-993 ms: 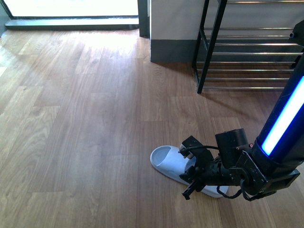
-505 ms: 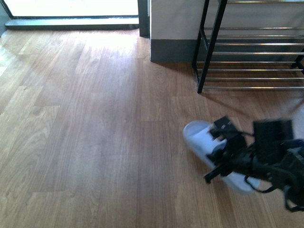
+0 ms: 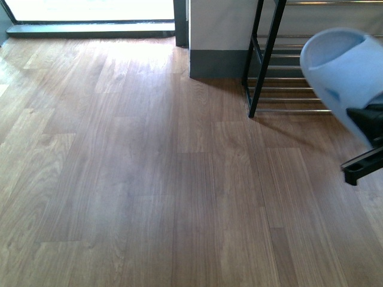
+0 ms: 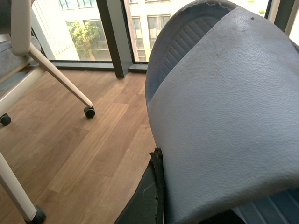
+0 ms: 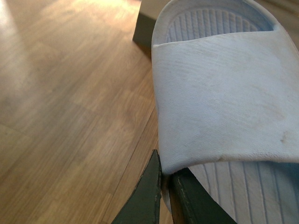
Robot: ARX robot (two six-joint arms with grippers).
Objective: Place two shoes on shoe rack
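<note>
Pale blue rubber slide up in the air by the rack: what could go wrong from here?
The right gripper pinches the pale blue rubber slide only at the edge of its strap, so it might twist or slip out. It also hangs close before the black-framed chrome-barred shoe rack; its toe could knock the frame or catch a bar. The left gripper seems to hold a second pale blue slide by its strap too: same worry.

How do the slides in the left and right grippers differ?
The left slide looks grey-blue; the right slide looks paler, nearly white. The left slide has a window and chair behind it; the right slide has wood floor. Both are held off the floor by the strap's edge.
</note>
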